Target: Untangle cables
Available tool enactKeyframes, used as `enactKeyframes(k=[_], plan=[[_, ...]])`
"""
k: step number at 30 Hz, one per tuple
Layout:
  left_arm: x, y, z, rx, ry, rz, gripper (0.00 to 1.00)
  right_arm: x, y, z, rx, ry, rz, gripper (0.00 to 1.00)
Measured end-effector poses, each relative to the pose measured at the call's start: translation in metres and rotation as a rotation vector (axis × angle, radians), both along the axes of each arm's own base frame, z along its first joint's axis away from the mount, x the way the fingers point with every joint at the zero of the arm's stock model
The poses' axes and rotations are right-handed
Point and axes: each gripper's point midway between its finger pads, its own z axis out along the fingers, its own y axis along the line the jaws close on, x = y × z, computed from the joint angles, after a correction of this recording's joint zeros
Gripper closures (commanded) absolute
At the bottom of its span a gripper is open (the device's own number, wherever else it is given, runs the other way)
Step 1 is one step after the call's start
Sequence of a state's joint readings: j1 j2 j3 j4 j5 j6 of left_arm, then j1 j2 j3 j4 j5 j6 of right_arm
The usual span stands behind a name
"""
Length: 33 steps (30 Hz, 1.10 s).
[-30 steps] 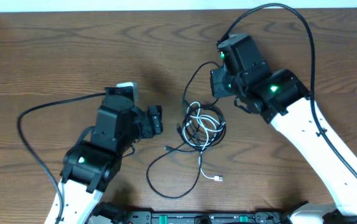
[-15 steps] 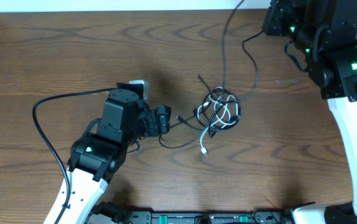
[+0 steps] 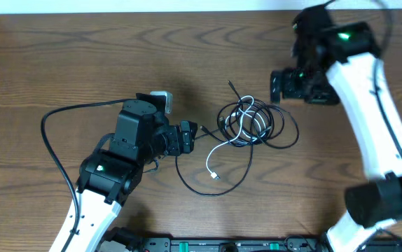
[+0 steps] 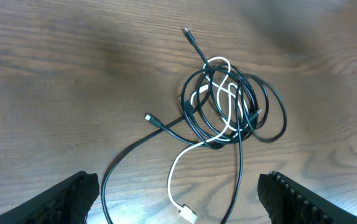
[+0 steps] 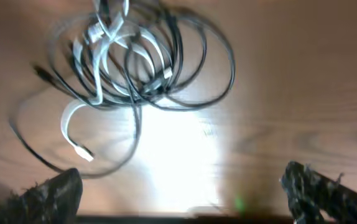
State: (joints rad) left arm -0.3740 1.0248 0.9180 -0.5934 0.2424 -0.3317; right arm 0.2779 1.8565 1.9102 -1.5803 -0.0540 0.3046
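The cables [image 3: 246,124] lie as a tangle of thin black and white loops in the middle of the wooden table [image 3: 61,63]. A white strand runs out to a small white plug [image 3: 215,175], and a long black loop [image 3: 218,190] trails toward the front. In the left wrist view the cables [image 4: 228,106] lie ahead of my left gripper [image 4: 178,211], which is open and empty. My left gripper [image 3: 192,134] sits just left of the tangle. My right gripper [image 3: 276,85] is to its upper right, open and empty. The right wrist view shows the cables [image 5: 135,62] blurred, beyond my right gripper [image 5: 185,199].
A thick black robot cable [image 3: 54,126] arcs over the table left of the left arm. The right arm's white link [image 3: 369,119] crosses the table's right side. The table's far edge [image 3: 152,12] runs along the top.
My right gripper has opened and let go of the black strand it held up, then swung down and left beside the tangle. The cables have settled flat. The left arm has barely moved.
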Motion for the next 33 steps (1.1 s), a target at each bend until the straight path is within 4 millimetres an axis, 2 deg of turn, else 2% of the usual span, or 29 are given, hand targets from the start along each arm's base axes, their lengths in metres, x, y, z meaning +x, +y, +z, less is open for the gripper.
enactKeyframes(k=[2,6,7,9,13,15,19,25,28,33], plan=[[0.000,-0.001,0.000,-0.002,0.001,-0.003,0.13,-0.008,0.007,-0.018,0.002,0.092,0.072,0.01],[-0.001,-0.001,0.000,-0.005,0.002,-0.006,0.13,-0.022,0.034,-0.047,0.042,0.213,0.279,0.02],[-0.001,-0.001,0.000,-0.006,0.002,-0.007,0.13,-0.023,0.038,-0.051,0.045,0.222,0.305,0.05],[-0.001,-0.002,0.000,-0.007,0.003,-0.009,0.13,-0.024,0.059,-0.066,0.060,0.226,0.411,0.11],[-0.001,-0.002,0.000,-0.009,0.003,-0.011,0.13,-0.012,0.086,-0.089,0.059,0.176,0.526,0.30],[-0.001,-0.002,0.000,-0.009,0.005,-0.011,0.13,-0.006,0.096,-0.100,0.056,0.156,0.555,0.34],[-0.002,-0.002,0.000,-0.008,0.005,-0.011,0.13,0.003,0.105,-0.114,0.049,0.139,0.536,0.39],[0.000,0.001,0.000,0.007,-0.002,0.003,0.13,0.025,0.122,-0.123,0.067,0.051,0.338,0.44],[0.002,0.005,-0.001,0.024,-0.009,0.020,0.13,0.026,0.128,-0.126,0.072,0.046,0.235,0.49],[0.004,0.009,-0.001,0.041,-0.016,0.037,0.13,0.017,0.125,-0.137,0.034,0.081,0.087,0.49]])
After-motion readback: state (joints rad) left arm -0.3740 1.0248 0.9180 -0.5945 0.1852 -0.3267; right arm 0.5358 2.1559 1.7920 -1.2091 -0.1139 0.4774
